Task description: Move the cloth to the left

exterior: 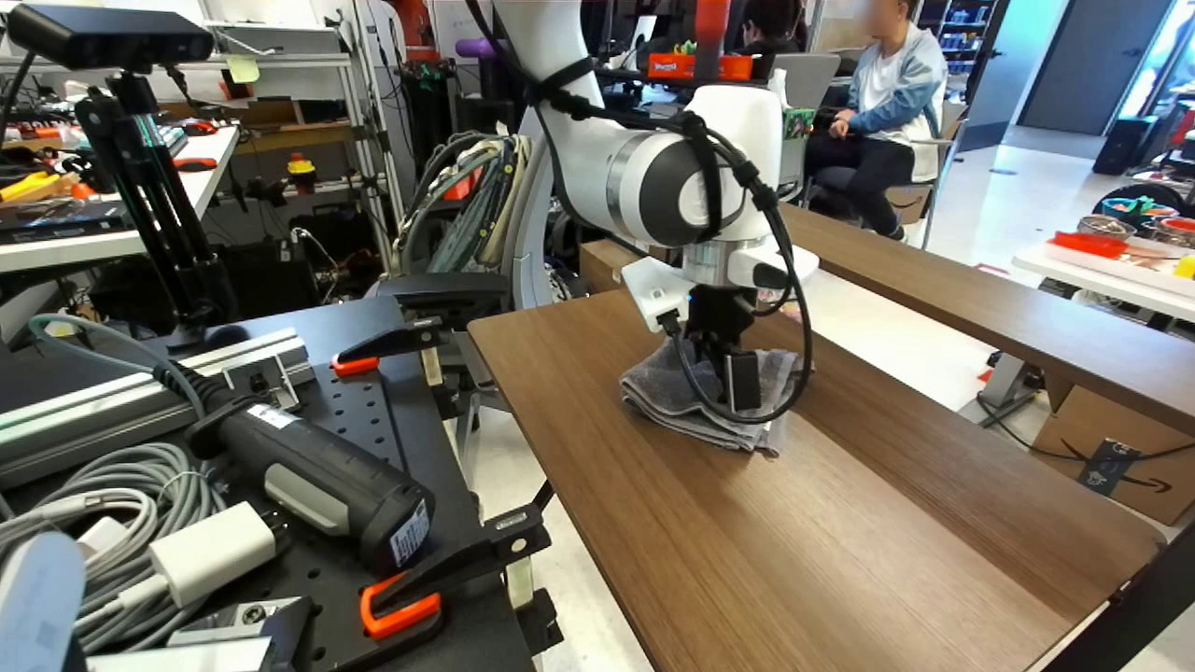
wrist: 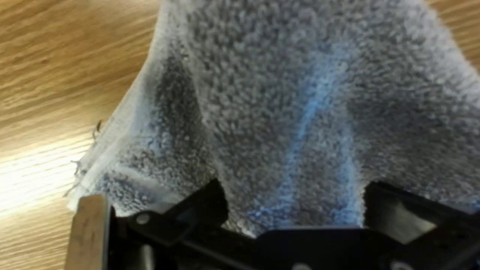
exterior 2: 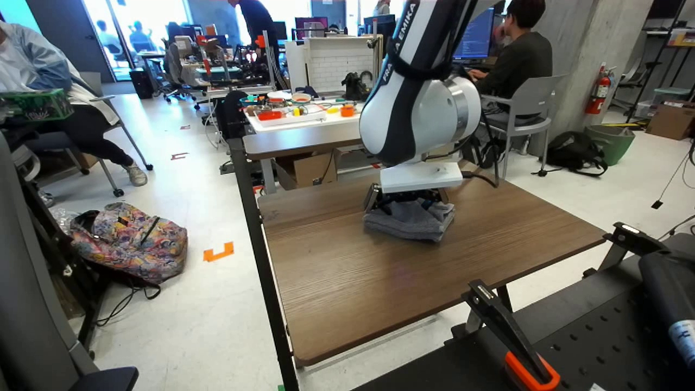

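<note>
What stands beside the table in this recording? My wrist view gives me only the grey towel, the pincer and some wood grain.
Observer: A black perforated workbench runs alongside the wood-grain table.
Operator: Does the grey towel reach the table's edge on that side?
Observer: No. In both exterior views, a stretch of tabletop shows between the grey towel and the workbench-side edge.

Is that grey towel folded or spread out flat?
Folded, though rumpled: in an exterior view, the towel shows stacked layers along its edge.
</note>
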Robot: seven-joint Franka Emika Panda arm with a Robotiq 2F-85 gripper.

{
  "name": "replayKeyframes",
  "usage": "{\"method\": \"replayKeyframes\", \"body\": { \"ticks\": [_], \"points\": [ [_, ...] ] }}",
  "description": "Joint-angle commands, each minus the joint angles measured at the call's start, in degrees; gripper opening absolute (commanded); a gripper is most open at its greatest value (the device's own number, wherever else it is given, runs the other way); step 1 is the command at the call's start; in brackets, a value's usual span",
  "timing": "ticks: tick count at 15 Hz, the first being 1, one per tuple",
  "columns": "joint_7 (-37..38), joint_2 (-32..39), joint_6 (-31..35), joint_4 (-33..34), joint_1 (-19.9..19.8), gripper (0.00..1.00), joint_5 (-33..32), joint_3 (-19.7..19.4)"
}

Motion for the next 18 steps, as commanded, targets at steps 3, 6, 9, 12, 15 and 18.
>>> {"method": "replayKeyframes", "body": {
  "ticks": [3,6,9,12,15,18],
  "points": [
    [4.2,1.9,-0.4,-0.3,6.4,1.00,-0.6,-0.3],
    [4.8,1.1,-1.2,-0.5,7.8,1.00,-0.5,-0.1],
    [6.3,-2.2,-2.3,-3.1,9.2,1.00,-0.5,-0.7],
    [7.0,-7.8,0.8,-10.3,11.0,1.00,-1.2,-1.1],
    [7.2,-12.6,3.6,-17.3,13.2,1.00,-2.4,-2.2],
    [7.0,-10.5,2.8,-14.6,12.9,1.00,-3.9,-2.4]
  ]
}}
